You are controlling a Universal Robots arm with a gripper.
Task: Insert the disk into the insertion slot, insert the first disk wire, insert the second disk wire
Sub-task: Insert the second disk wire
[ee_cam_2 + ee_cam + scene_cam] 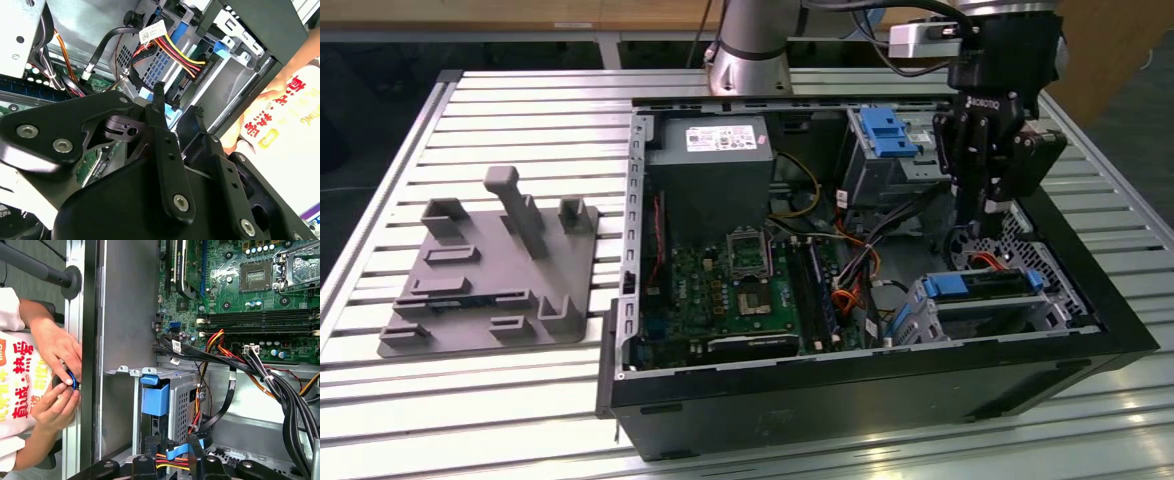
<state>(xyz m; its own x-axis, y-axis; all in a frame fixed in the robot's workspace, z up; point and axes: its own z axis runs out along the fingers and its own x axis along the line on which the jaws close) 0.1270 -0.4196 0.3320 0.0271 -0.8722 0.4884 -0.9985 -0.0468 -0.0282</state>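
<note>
on the slatted worktop (494,420), the disk (987,287) sat in the insertion slot (930,315) at the exterior view's right; the gripper (978,222) hung just above, jaws apart, seemingly empty, close to the wires (175,55).

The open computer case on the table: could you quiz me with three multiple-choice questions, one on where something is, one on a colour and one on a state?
1. Where does the grey fixture stand relative to the case?
A) inside it
B) on the table, at the exterior view's left of it
C) on top of it

2. What colour is the carrier frame around the disk?
A) red
B) blue
C) yellow

3. How is the disk now?
A) lying on the table
B) lifted above the case
C) seated in the insertion slot

Answers:
1 B, it stands on the slatted table outside the case.
2 B, the frame is bright blue.
3 C, the disk lies within the slot's metal walls.
</note>
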